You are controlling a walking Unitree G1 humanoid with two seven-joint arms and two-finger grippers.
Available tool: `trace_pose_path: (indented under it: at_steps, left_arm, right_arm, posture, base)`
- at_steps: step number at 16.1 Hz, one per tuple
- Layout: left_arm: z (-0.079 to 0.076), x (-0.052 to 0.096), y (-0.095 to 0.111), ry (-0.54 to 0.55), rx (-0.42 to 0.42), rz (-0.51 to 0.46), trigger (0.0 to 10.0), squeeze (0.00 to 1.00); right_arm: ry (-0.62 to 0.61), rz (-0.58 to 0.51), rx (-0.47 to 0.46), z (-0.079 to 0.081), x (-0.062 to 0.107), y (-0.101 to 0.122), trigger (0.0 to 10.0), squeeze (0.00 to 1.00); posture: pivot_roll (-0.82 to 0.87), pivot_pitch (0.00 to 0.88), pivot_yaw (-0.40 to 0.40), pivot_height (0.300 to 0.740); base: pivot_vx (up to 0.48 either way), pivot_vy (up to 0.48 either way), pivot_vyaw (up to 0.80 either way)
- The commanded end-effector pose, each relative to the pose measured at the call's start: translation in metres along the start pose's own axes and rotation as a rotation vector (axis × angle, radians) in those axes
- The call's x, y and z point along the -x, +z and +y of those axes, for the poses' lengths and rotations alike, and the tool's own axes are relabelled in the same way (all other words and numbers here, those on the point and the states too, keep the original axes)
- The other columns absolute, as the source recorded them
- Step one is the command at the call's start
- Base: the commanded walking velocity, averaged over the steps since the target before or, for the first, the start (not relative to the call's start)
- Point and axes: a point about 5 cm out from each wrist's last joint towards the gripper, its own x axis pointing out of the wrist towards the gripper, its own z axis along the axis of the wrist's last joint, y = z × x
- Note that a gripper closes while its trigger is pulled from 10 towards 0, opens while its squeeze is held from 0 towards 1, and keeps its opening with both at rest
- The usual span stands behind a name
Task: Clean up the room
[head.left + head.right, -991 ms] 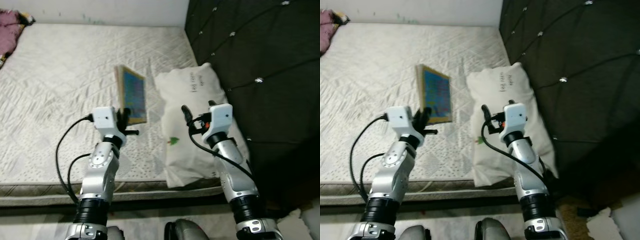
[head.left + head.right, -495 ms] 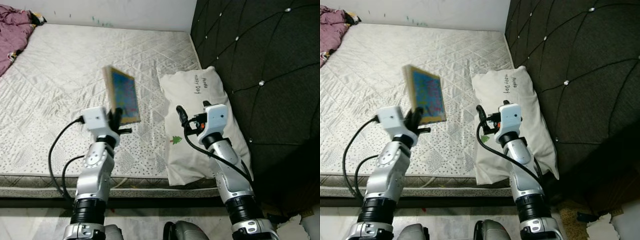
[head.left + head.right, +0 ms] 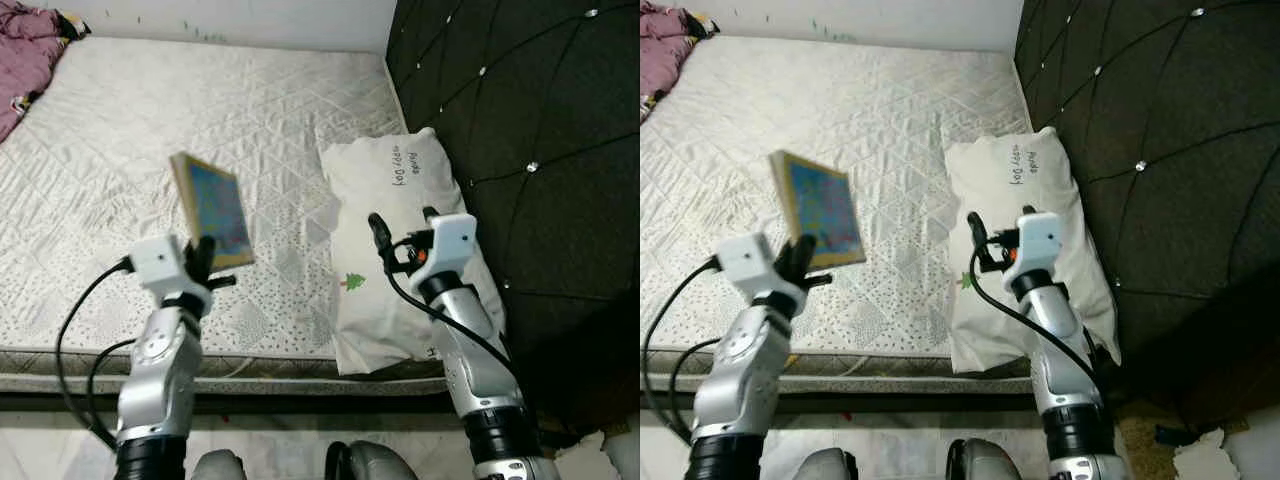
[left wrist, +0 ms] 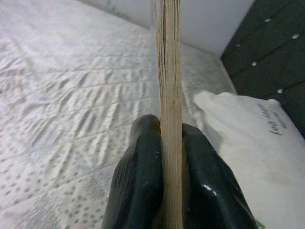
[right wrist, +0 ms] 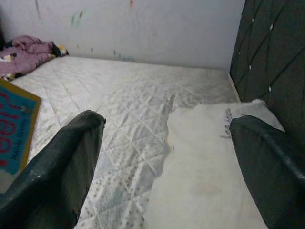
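A thin book [image 3: 213,208] with a blue cover and tan edges is held upright above the white quilted mattress [image 3: 120,150]. My left gripper [image 3: 200,252] is shut on its lower edge; in the left wrist view the book's edge [image 4: 170,95] stands between the two black fingers [image 4: 138,176]. My right gripper [image 3: 400,230] hovers open over a white pillow [image 3: 390,180] by the headboard, its fingers [image 5: 62,162] spread wide with nothing between them. The book's cover [image 5: 14,129] shows at the side of the right wrist view.
A dark tufted headboard [image 3: 520,120] rises along the right side. A purple crumpled cloth [image 3: 25,50] lies at the mattress's far left corner. A white wall [image 3: 250,15] runs behind the bed. The mattress's front edge [image 3: 280,360] is just before me.
The camera has shifted. My left arm has swung left with the book, which now sits farther from the pillow. The right gripper stays open above the pillow.
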Motion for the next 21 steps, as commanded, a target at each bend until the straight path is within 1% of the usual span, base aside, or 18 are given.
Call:
trace_pose_path:
  at_steps: [1,3,5,10,14,17,21]
  left_arm:
    - [-0.002,0.0,0.007,-0.002,-0.011,-0.022,10.0,0.0]
    - [-0.009,-0.001,0.01,-0.045,-0.027,-0.051,10.0,0.0]
    - [-0.013,-0.002,0.011,-0.053,-0.011,-0.043,10.0,0.0]
    - [-0.017,-0.004,0.01,-0.078,-0.008,-0.036,10.0,0.0]
    - [-0.02,-0.004,0.009,-0.084,-0.005,-0.033,10.0,0.0]
    - [-0.019,-0.004,0.009,-0.079,-0.004,-0.032,10.0,0.0]
    - [-0.02,-0.005,0.008,-0.077,0.002,-0.031,10.0,0.0]
  right_arm:
    - [-0.008,-0.002,-0.01,-0.001,0.002,0.002,10.0,0.0]
    - [0.005,0.01,-0.011,0.002,0.0,0.0,10.0,0.0]
    - [0.012,0.011,-0.009,0.003,0.0,0.0,10.0,0.0]
    - [0.009,0.008,0.001,0.003,0.002,0.0,10.0,0.0]
    - [0.022,0.008,0.004,0.004,0.002,0.0,10.0,0.0]
    - [0.03,0.01,0.004,0.005,0.002,0.0,10.0,0.0]
    - [0.033,0.009,0.003,0.004,0.001,0.001,10.0,0.0]
  posture:
    - [0.02,0.099,-0.051,0.74]
    - [0.02,0.1,-0.051,0.74]
    - [0.02,0.099,-0.05,0.74]
    - [0.0,0.093,-0.037,0.74]
    - [0.01,0.094,-0.046,0.74]
    - [0.01,0.096,-0.047,0.711]
    - [0.0,0.102,-0.046,0.661]
  base:
    - [0.0,0.0,0.0]
    - [0.0,0.0,0.0]
    - [0.0,0.0,0.0]
    - [0.0,0.0,0.0]
    - [0.0,0.0,0.0]
    - [0.0,0.0,0.0]
    - [0.0,0.0,0.0]
